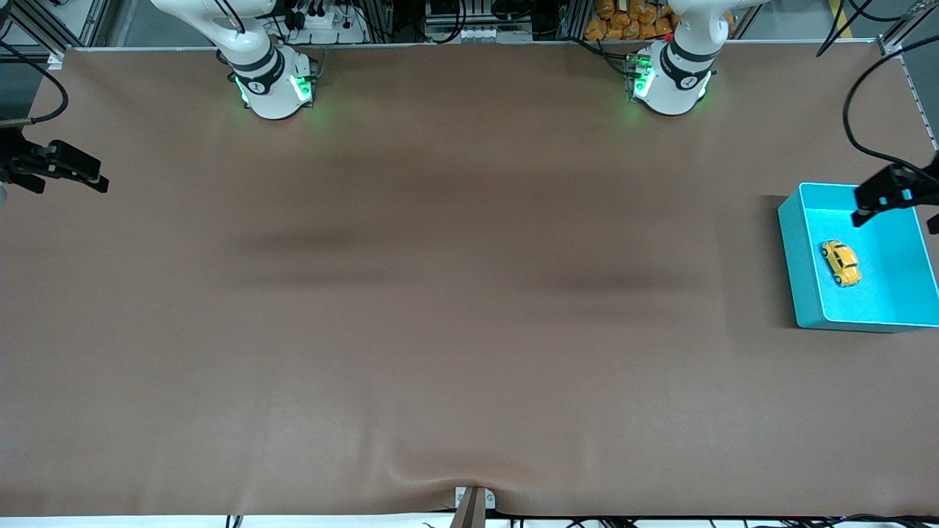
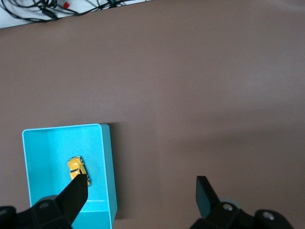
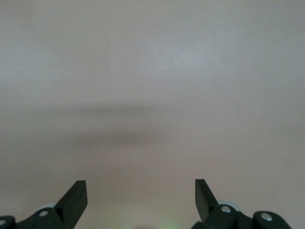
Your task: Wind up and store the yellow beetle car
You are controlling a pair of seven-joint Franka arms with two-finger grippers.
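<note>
The yellow beetle car (image 1: 841,262) lies inside the teal bin (image 1: 791,257), at the left arm's end of the table. In the left wrist view the car (image 2: 76,168) sits on the floor of the bin (image 2: 107,162), partly covered by one fingertip (image 2: 76,191). My left gripper (image 1: 899,215) is open and empty, up in the air over the bin's rim; it also shows in its own view (image 2: 141,185). My right gripper (image 1: 70,185) is open and empty, over bare table at the right arm's end, and shows in its own view (image 3: 140,191).
The brown table mat (image 1: 455,293) fills the middle. The two arm bases (image 1: 275,84) (image 1: 671,81) stand at the table's edge farthest from the front camera. A small metal bracket (image 1: 473,504) sits at the edge nearest it. Cables (image 2: 47,9) lie along one edge.
</note>
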